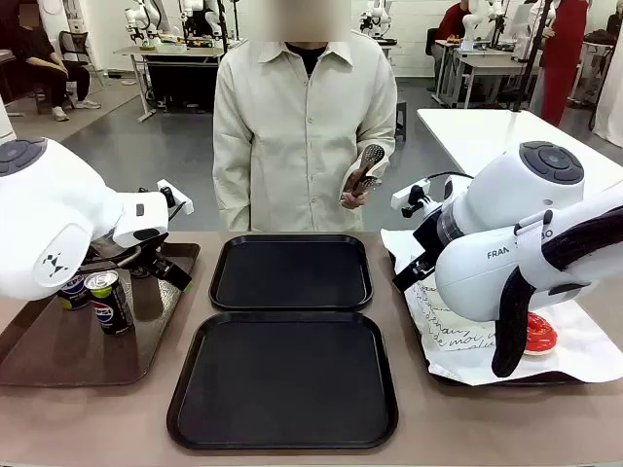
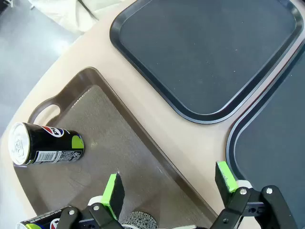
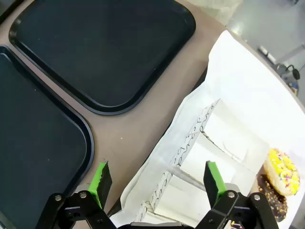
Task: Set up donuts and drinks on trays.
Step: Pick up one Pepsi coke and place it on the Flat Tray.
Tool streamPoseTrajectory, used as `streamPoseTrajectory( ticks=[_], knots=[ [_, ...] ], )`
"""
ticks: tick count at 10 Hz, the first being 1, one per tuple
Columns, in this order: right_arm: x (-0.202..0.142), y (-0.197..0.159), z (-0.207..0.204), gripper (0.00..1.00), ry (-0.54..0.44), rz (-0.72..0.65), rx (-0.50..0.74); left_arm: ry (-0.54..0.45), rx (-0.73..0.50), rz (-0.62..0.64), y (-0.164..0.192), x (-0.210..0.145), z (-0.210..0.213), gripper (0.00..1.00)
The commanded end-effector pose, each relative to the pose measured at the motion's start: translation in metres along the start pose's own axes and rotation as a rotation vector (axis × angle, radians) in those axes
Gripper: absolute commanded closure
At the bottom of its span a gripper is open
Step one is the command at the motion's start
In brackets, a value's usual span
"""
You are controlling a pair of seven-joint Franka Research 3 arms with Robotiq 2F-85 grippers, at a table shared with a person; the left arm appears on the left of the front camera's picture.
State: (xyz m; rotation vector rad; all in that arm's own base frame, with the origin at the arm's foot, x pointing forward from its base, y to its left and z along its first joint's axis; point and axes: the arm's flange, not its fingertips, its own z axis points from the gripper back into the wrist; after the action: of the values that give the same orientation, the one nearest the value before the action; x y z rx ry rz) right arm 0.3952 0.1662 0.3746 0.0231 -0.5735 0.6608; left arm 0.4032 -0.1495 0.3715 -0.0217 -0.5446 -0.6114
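Black matte plastic, two pieces: far tray (image 1: 291, 271) and near tray (image 1: 283, 378), one behind the other at mid-desk (image 1: 97, 423), rims close together, both bare. Brown tray (image 1: 39, 355) at the robot's left carries upright Pepsi cans (image 1: 109, 300), among them a can with green marks (image 2: 45, 144). Left pincer (image 2: 169, 180) hangs over that brown tray's inner edge, jaws spread wide, gripping nothing. White paper (image 1: 594, 350) lines a tray at the robot's right; on it lie a red-iced donut (image 1: 538, 334) (partly hidden by the right arm), a yellow-sprinkled donut (image 3: 282, 171), a chocolate donut (image 3: 269, 198) and white sleeves (image 3: 224, 138) with black script. Right pincer (image 3: 157, 172) hovers above the sleeves, jaws wide, empty. Person across the desk, hand (image 1: 355, 197) holding metal tongs (image 1: 368, 165).
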Motion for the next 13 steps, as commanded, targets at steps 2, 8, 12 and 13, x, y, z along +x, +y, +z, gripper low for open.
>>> streamPoseTrajectory(
  ticks=[2, 8, 12, 13],
  knots=[
    [0.0, 0.0, 0.0, 0.0, 0.0, 0.0, 0.0, 0.0, 0.0, 0.0, -0.0001, 0.0, 0.0, 0.0],
    [0.0, 0.0, 0.0, 0.0, 0.0, 0.0, 0.0, 0.0, 0.0, 0.0, -0.0001, 0.0, 0.0, 0.0],
    [0.0, 0.0, 0.0, 0.0, 0.0, 0.0, 0.0, 0.0, 0.0, 0.0, -0.0001, 0.0, 0.0, 0.0],
    [0.0, 0.0, 0.0, 0.0, 0.0, 0.0, 0.0, 0.0, 0.0, 0.0, -0.0001, 0.0, 0.0, 0.0]
  ],
)
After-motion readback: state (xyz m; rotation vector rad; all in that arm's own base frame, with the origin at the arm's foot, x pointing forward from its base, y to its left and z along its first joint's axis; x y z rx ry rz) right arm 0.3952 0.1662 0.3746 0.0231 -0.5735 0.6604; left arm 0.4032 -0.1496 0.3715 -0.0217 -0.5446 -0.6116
